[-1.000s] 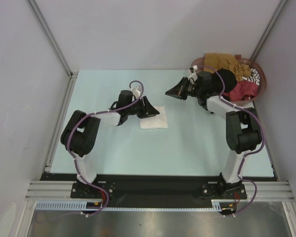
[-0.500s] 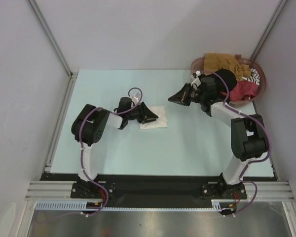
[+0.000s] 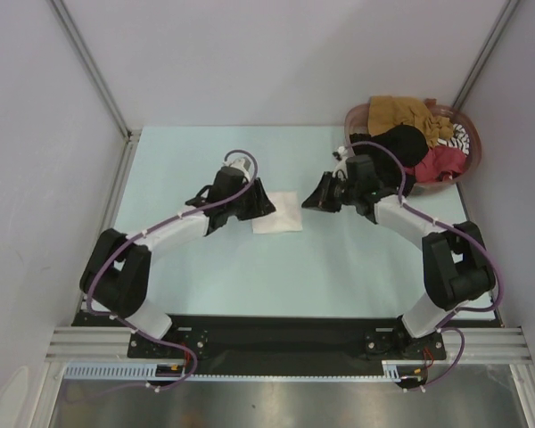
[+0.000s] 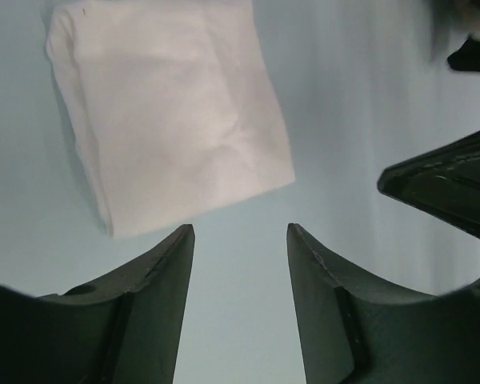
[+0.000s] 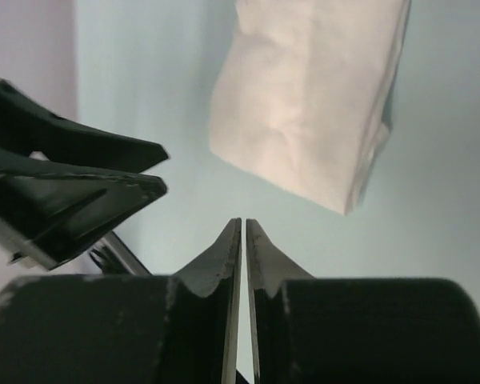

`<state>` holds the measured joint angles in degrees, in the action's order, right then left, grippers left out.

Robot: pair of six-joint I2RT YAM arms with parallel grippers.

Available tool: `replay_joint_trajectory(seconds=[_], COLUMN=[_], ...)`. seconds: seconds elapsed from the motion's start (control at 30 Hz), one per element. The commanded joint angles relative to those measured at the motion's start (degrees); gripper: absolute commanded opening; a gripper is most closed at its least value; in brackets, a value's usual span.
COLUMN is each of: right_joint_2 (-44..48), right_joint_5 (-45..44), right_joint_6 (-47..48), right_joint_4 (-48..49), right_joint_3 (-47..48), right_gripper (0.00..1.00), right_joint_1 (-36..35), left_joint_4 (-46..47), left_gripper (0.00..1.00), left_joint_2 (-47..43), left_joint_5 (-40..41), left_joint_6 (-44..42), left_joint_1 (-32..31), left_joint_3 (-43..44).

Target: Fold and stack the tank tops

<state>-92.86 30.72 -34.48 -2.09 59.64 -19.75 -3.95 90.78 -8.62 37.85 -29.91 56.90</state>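
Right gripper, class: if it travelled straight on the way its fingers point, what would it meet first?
Most likely the folded white tank top, lying just ahead of the right gripper on the table; how high the gripper rides is unclear.

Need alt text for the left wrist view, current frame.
A folded white tank top lies flat on the pale blue table, upper left of frame. The left gripper, open and empty, fills the bottom edge just short of the cloth; the right gripper pokes its dark tip in from the right.
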Motion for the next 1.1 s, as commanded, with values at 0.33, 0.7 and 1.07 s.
replay_joint_trajectory(seconds=[0.33,0.7,1.07], right_joint_2=[-2.8,-13.9,-27.7], right_joint_5=[-25.3,-34.2,-33.7], right_joint_6=[5.5,4.9,4.2], right_joint_4=[-7.6,-11.1,-13.9], right_joint_3=[-5.1,4.3,23.9], right_gripper=[0.14,0.12,0.12], right_joint_1=[-16.5,-20.2,-14.4], left_joint_4=[-8.8,-9.5,-13.1], left_gripper=[0.52,0.49,0.44], left_joint_2=[-3.5,7.0,21.1], left_joint_5=[15.4,21.6,21.4], left_joint_6=[-0.3,-2.3,-5.1], left_joint_1=[-9.1,-8.8,0.0], left_joint_3=[-11.4,-3.0,15.3])
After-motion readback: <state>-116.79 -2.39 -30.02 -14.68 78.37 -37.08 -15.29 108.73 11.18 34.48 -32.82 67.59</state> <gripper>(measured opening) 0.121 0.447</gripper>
